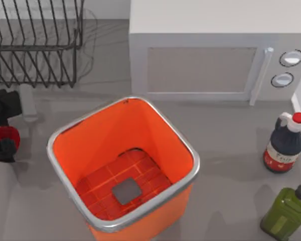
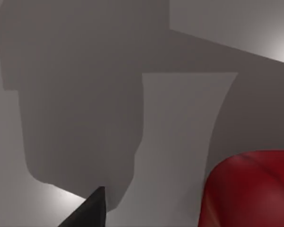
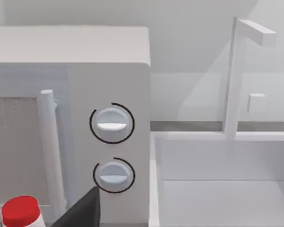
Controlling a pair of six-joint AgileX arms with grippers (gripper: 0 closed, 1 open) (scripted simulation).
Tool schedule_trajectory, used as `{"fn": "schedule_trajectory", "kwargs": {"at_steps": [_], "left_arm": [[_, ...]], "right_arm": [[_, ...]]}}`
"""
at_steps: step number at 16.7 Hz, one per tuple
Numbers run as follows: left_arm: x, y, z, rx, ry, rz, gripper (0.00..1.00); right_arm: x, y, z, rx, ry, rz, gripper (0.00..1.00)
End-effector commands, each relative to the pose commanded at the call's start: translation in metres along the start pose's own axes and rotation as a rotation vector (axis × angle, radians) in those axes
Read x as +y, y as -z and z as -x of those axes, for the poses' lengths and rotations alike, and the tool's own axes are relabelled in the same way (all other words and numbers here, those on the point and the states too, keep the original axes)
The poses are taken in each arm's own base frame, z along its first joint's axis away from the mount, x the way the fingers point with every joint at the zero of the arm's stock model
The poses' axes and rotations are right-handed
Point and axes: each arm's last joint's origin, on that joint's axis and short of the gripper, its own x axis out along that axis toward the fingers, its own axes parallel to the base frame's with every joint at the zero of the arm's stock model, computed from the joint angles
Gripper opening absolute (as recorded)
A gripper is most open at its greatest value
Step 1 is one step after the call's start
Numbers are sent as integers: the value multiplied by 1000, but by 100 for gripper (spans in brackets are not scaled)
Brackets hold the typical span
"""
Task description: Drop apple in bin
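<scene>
a large orange bin (image 1: 155, 145) with a silver rim is standing open in the middle of a grey table, its gridded floor showing with a grey square on it and nothing else inside. well to the left of the bin, at the table's left edge, the left gripper (image 1: 4, 138) is sitting low with the apple (image 1: 10, 135), a small glossy red fruit, between its dark fingers. in the left wrist view the apple (image 2: 251, 189) is bulging large and red close to the camera, beside one dark fingertip (image 2: 87, 213), with grey table and shadow beyond; the pincer appears to be still open at the fruit. so the grasp is not looking done yet, and the apple is sitting apart from the bin and not yet over its rim. what is left, by my reading, is closing on the apple, lifting it, carrying it across to above the bin's opening and letting go. behind the bin a white microwave (image 1: 210, 50) is standing, and behind and to the left of the bin a dark wire dish rack (image 1: 37, 45). to the right of the bin a red-capped dark sauce bottle (image 1: 285, 143) and a green bottle (image 1: 287, 211) are standing. the right wrist view is facing the microwave's two dials (image 3: 111, 124), with a dark tip of the right gripper's finger (image 3: 83, 213) in front; whether that pincer is wide or narrow, i cannot tell.
</scene>
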Motion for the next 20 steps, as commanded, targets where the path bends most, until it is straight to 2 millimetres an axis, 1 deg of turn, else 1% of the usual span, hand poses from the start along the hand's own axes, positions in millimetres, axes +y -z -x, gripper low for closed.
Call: {"fn": "schedule_trajectory", "kwargs": {"at_steps": [10, 11, 18, 19, 20], "left_arm": [[0, 0, 0, 0, 0, 0, 2], [0, 0, 0, 0, 0, 0, 0], [0, 0, 0, 0, 0, 0, 0], [2, 1, 5, 0, -21, -2, 0], [2, 1, 6, 0, -21, -1, 0]], "right_arm": [[0, 0, 0, 0, 0, 0, 100], [0, 0, 0, 0, 0, 0, 100], [0, 0, 0, 0, 0, 0, 100], [0, 0, 0, 0, 0, 0, 100], [0, 0, 0, 0, 0, 0, 100]]}}
